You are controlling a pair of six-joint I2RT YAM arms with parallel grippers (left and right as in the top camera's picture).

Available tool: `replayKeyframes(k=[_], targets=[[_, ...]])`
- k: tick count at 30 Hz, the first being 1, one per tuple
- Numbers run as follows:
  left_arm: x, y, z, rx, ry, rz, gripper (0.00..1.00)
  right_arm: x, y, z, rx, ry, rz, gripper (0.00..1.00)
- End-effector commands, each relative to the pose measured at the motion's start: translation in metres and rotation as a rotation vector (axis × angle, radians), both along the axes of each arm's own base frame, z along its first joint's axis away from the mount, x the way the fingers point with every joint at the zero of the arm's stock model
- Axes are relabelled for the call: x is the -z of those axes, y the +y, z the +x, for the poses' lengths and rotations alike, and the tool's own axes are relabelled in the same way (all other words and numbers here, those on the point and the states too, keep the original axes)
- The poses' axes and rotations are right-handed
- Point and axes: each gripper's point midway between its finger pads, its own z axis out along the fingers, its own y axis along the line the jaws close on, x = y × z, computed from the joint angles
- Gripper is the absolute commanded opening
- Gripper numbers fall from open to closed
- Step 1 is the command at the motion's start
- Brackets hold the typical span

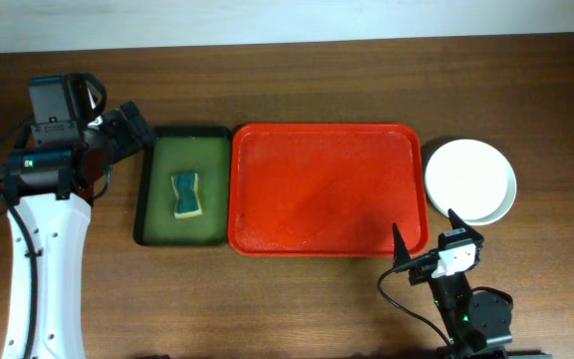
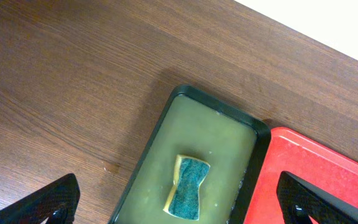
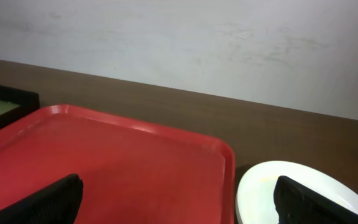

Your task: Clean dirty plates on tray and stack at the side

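The red tray (image 1: 317,189) lies mid-table with nothing on it; it also shows in the left wrist view (image 2: 303,168) and the right wrist view (image 3: 123,155). A white plate (image 1: 469,179) sits on the table just right of the tray. A pale rim shows under its lower right edge. In the right wrist view the white plate (image 3: 272,186) bears a faint yellowish mark. The blue and green plates cannot be made out. My left gripper (image 1: 140,130) (image 2: 178,186) is open and empty above the green tray's far left corner. My right gripper (image 1: 425,224) (image 3: 178,182) is open and empty at the red tray's front right corner.
A dark green tray (image 1: 140,199) (image 2: 149,143) stands left of the red tray, touching it. A yellow and green sponge (image 1: 187,194) (image 2: 187,186) lies in it. Bare wooden table surrounds everything.
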Motion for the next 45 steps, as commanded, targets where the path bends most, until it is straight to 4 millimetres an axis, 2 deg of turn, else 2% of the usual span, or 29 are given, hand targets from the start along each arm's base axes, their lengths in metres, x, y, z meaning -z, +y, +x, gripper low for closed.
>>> replayKeyframes(k=[1, 20, 22, 25, 27, 28, 31, 33, 34, 35, 37, 40, 42, 44, 45], targets=[[-0.007, 0.001, 0.0, -0.01, -0.021, -0.004, 0.99, 0.002, 0.001, 0.0, -0.009, 0.003, -0.006, 0.99], [-0.007, 0.001, -0.002, -0.01, -0.019, -0.004, 0.99, 0.002, 0.001, 0.0, -0.009, 0.003, -0.006, 0.99], [-0.035, 0.01, -0.016, -0.051, -0.091, 0.048, 0.99, 0.002, 0.001, 0.0, -0.01, 0.003, -0.006, 0.99], [-0.08, 0.007, -0.043, -0.052, -0.227, 0.056, 0.99, 0.002, 0.001, 0.0, -0.01, 0.003, -0.006, 0.99], [-0.104, -0.001, -0.076, -0.039, -0.289, 0.059, 0.99, 0.002, 0.001, 0.0, -0.009, 0.003, -0.006, 0.98], [-0.123, -0.008, -0.099, -0.022, -0.355, 0.06, 0.99, 0.002, 0.001, 0.0, -0.01, 0.003, -0.006, 0.99], [-0.145, -0.025, -0.14, 0.037, -0.476, 0.051, 0.99, 0.002, 0.001, 0.0, -0.009, 0.003, -0.006, 0.99], [-0.148, -0.032, -0.167, 0.066, -0.54, 0.049, 1.0, 0.002, 0.001, 0.0, -0.01, 0.003, -0.006, 0.99], [-0.144, -0.033, -0.183, 0.075, -0.568, 0.047, 0.99, 0.002, 0.001, 0.0, -0.01, 0.003, -0.006, 0.99], [-0.138, -0.033, -0.191, 0.074, -0.579, 0.047, 1.0, 0.002, 0.001, 0.0, -0.01, 0.003, -0.006, 0.99], [-0.11, -0.032, -0.206, 0.073, -0.61, 0.046, 1.0, 0.002, 0.001, 0.0, -0.01, 0.003, -0.006, 0.99], [-0.091, -0.033, -0.199, 0.071, -0.779, 0.04, 0.99, 0.002, 0.001, 0.0, -0.009, 0.003, -0.006, 0.99], [-0.1, -0.04, -0.192, 0.098, -1.025, 0.021, 0.99, 0.002, 0.001, 0.0, -0.01, 0.003, -0.006, 0.99], [-0.114, -0.048, -0.196, 0.138, -1.268, 0.008, 0.99, 0.002, 0.001, 0.0, -0.009, 0.003, -0.006, 0.99], [-0.114, -0.05, -0.196, 0.15, -1.344, 0.006, 1.0, 0.002, 0.001, 0.0, -0.009, 0.003, -0.006, 0.99]])
